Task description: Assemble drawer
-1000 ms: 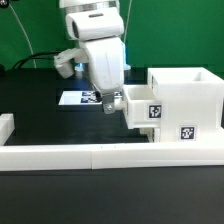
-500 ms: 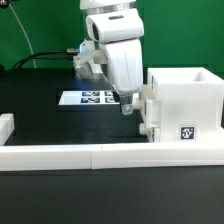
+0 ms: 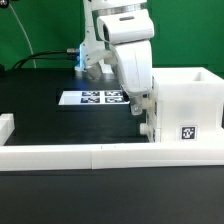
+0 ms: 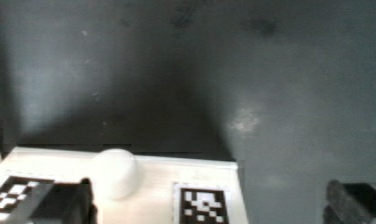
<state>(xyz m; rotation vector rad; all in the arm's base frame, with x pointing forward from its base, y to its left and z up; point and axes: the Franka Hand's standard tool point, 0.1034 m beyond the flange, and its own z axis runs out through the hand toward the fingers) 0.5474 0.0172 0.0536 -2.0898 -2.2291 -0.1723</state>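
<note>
The white drawer housing [image 3: 186, 100] stands at the exterior view's right, against the white front rail. The inner drawer [image 3: 149, 122] is pushed almost fully into it, with only its front sticking out a little. My gripper [image 3: 139, 107] is right at that front. In the wrist view the drawer front [image 4: 149, 180] is white with a round knob [image 4: 114, 172] and black marker tags. My gripper [image 4: 211, 205] is open, its dark fingers [image 4: 60, 202] standing wide apart and holding nothing.
The marker board [image 3: 95, 98] lies flat on the black table behind my gripper. A long white rail [image 3: 90, 155] runs along the front, with a short white block [image 3: 6, 126] at the exterior view's left.
My gripper has moved toward the exterior view's right. The inner drawer, which stuck out clearly a second ago, has slid into the housing with it.
</note>
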